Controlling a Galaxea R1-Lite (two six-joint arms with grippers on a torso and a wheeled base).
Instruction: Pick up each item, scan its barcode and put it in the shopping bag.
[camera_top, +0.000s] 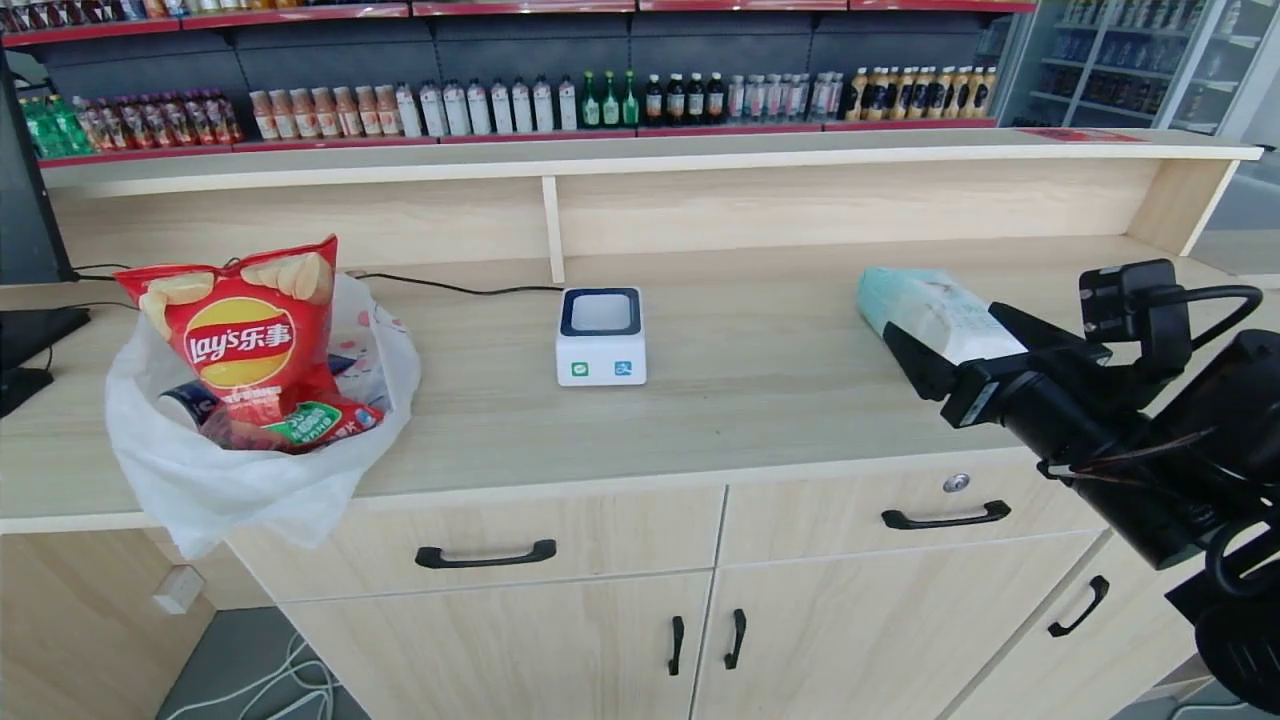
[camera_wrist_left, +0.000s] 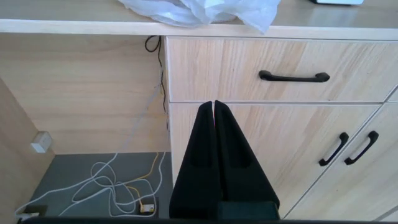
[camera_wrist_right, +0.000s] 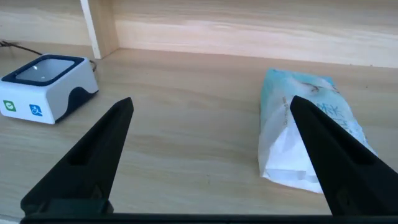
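Note:
A pale teal and white packet lies on the wooden counter at the right. My right gripper is open at its near end, one finger on each side in the head view. In the right wrist view the packet lies partly behind one finger of the right gripper. The white scanner stands mid-counter. At the left, the white shopping bag holds a red chips bag and other items. My left gripper is shut on nothing, just above counter height, out in front of the drawers.
A black cable runs along the counter behind the bag to the scanner. A raised back ledge with a divider bounds the counter. Drawers with black handles sit below. A dark device stands at the far left.

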